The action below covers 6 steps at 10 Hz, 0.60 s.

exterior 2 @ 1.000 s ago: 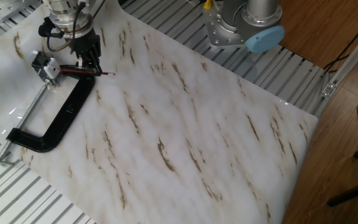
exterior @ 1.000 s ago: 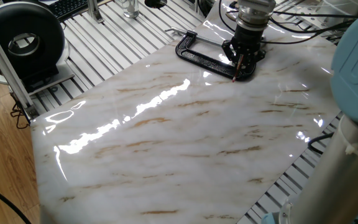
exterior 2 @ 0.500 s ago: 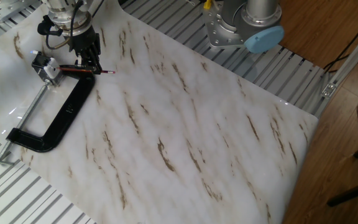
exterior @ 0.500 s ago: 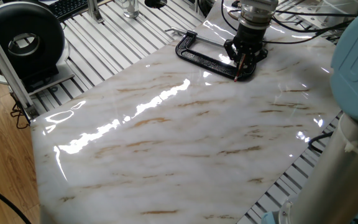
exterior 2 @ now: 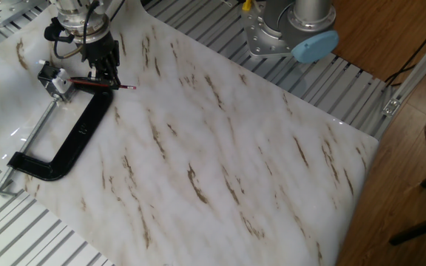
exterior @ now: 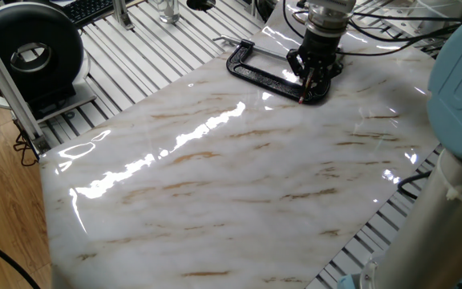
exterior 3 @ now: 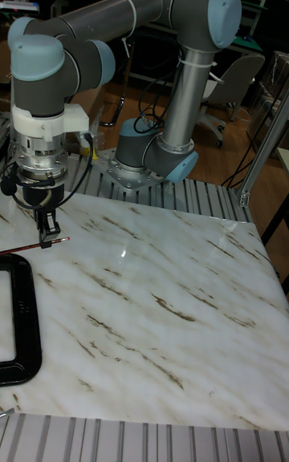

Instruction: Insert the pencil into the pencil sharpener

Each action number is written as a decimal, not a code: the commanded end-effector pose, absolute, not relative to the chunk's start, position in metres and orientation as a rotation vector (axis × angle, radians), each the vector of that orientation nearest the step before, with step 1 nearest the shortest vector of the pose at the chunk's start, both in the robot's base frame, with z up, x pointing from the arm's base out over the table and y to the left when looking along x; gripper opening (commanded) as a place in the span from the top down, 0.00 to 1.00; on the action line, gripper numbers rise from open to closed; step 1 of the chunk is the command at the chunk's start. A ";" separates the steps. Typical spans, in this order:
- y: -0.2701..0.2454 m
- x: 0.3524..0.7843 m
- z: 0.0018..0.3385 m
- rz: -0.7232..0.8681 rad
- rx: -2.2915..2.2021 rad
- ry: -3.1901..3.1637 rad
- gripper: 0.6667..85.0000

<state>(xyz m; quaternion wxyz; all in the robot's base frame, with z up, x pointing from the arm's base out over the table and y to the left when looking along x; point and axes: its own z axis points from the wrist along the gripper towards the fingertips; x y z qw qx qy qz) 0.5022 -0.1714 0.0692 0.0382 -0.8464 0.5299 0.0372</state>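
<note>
Clamped on the pencil (exterior 2: pixel 103 85), the gripper (exterior 2: pixel 105 72) holds it level just above the marble tabletop (exterior 2: pixel 220 155), its far end apparently reaching the pencil sharpener (exterior 2: pixel 54 80) by a black C-clamp (exterior 2: pixel 65 144)

pencil (exterior 2: pixel 98 84) lies level between the fingers (exterior 2: pixel 112 71), its end toward the sharpener (exterior 2: pixel 56 81) just beside them; clamp (exterior 2: pixel 69 142) lies on the table (exterior 2: pixel 235 162) below the fingers.
</note>
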 end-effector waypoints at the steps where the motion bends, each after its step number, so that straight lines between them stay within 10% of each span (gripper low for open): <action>1: -0.163 0.505 0.072 0.129 -2.558 1.638 1.00; 6: -0.164 0.511 0.074 0.125 -2.553 1.633 1.00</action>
